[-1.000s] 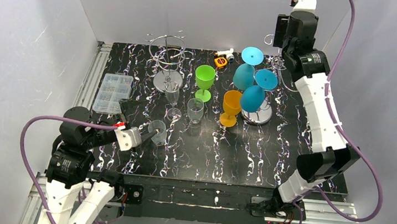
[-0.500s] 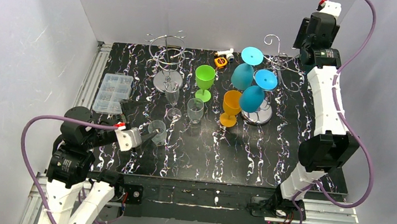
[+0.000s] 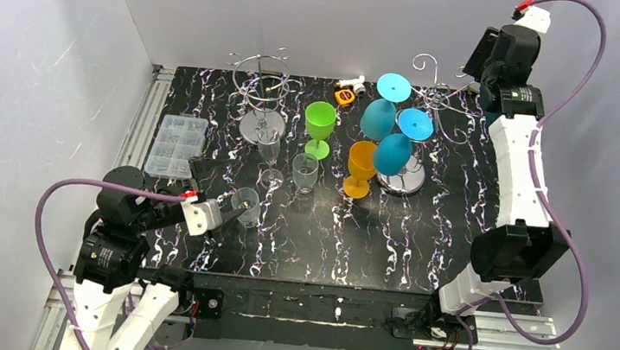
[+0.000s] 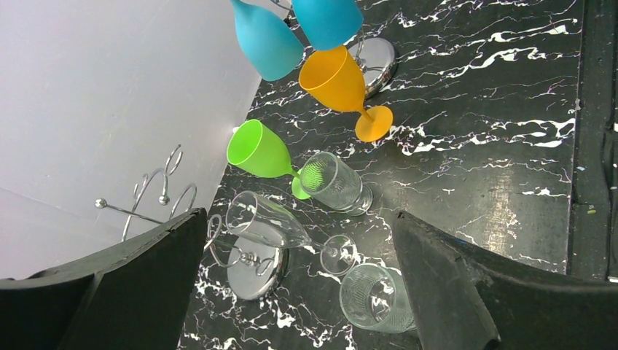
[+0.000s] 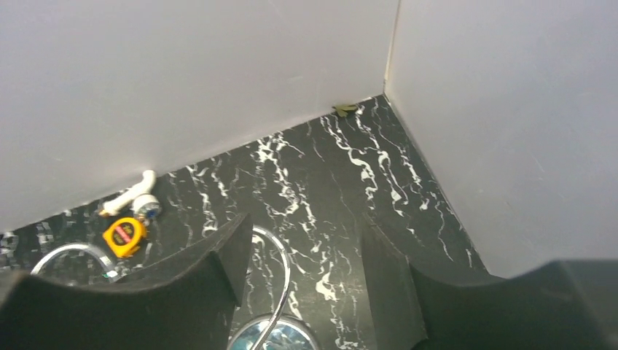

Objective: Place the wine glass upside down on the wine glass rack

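Jaws on the left gripper (image 4: 299,226) spread wide, clear glass (image 4: 375,299) sitting just ahead between them; right gripper (image 5: 304,226) parted too, rack wire (image 5: 280,277) under its gap.

Top external view: high behind the arm bases (image 3: 137,296), looking down over the whole worktop (image 3: 326,237). Left wrist view: low, near, rolled sideways, facing across it to the orange glass (image 4: 337,76). Right wrist view: raised over the far right corner, looking down; its tape measure (image 5: 124,235) also appears from above.
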